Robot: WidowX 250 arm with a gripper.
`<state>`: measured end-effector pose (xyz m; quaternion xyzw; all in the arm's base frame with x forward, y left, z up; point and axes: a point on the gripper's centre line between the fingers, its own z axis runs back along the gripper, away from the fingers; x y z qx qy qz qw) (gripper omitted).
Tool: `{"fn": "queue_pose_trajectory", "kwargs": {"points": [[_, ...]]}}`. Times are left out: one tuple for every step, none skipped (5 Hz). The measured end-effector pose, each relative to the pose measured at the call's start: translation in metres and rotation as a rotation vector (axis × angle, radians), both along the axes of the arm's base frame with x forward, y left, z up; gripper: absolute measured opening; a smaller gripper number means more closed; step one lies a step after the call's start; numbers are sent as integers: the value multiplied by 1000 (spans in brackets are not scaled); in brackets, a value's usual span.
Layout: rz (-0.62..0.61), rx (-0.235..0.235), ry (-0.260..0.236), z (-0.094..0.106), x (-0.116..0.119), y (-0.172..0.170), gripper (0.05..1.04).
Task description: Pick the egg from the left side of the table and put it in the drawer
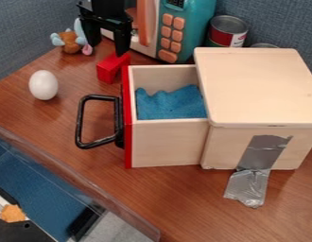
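The black gripper (107,45) hangs at the upper left, above the back of the table, its two fingers spread apart with nothing held between them. In front of it and to its left, a white egg (43,85) stands on the left side of the table, apart from the gripper. The drawer (168,142) of the light wooden box is pulled out to the left; it has a red front and a black handle. A blue cloth (171,103) lies inside the drawer.
A red block (112,68) lies behind the handle, near the gripper. A small plush toy (71,40) sits at the back left. A teal toy microwave (184,28) and a can (227,32) stand behind the wooden box (259,85).
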<state>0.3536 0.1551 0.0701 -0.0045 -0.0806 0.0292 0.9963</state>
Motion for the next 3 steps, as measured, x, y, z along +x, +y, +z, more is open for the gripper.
{"fn": "queue_pose_trajectory", "kwargs": {"points": [[2, -14, 29, -12, -3, -1, 1001], [2, -32, 61, -22, -15, -7, 1001], [25, -38, 47, -11, -24, -1, 1001]]}}
